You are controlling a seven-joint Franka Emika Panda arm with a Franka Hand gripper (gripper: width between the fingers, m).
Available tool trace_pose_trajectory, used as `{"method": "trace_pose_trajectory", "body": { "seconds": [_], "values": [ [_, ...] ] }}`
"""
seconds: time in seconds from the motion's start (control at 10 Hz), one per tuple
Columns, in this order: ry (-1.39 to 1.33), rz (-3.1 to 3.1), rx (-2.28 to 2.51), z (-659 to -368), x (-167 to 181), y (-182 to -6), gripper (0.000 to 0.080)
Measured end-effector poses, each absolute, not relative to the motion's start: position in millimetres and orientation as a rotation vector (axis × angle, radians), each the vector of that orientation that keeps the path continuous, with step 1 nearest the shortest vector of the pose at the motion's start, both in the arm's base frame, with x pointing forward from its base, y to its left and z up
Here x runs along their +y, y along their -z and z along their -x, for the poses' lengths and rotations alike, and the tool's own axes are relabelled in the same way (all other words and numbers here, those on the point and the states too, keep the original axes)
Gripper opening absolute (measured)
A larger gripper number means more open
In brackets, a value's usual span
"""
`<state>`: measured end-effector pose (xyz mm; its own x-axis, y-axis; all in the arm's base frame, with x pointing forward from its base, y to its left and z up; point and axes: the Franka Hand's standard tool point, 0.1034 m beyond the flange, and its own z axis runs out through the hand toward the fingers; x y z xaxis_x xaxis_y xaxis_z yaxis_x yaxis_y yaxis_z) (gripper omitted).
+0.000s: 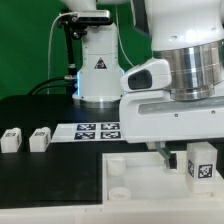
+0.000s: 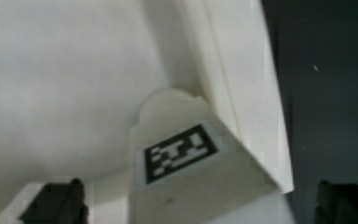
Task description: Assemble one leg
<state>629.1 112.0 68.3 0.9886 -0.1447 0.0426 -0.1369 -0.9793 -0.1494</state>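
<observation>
The leg (image 1: 201, 166) stands upright, long axis vertical, between spread fingers (image 2: 51, 203).

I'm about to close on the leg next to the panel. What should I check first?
1. Tool open: ok, the fingers stand wide apart.
2. Leg between the fingers: ok, with a gap on each side.
3. Leg upright, tag visible: ok in the exterior view.
4. Leg free of the panel: cannot tell, they look very close.
5. Tool low enough to grip: ok.
6. Two spare legs out of the way: ok, far off at the exterior view's left.
</observation>
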Motion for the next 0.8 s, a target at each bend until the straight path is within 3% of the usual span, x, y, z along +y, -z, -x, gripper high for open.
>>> {"method": "trace_pose_trajectory", "body": {
  "seconds": [0.2, 0.3, 0.4, 0.5, 0.8],
  "values": [
    [0.100, 2.987, 0.190, -630.4, 112.0, -68.2, 0.0623],
    [0.100, 2.987, 0.190, -630.4, 111.9, -68.2, 0.0451],
    [0.095, 2.979, 0.243, -630.3, 112.5, -68.2, 0.0451],
    [0.075, 2.946, 0.452, -629.7, 112.0, -67.7, 0.0298],
    [0.031, 2.810, 0.986, -629.7, 109.0, -67.1, 0.0298]
  ]
}}
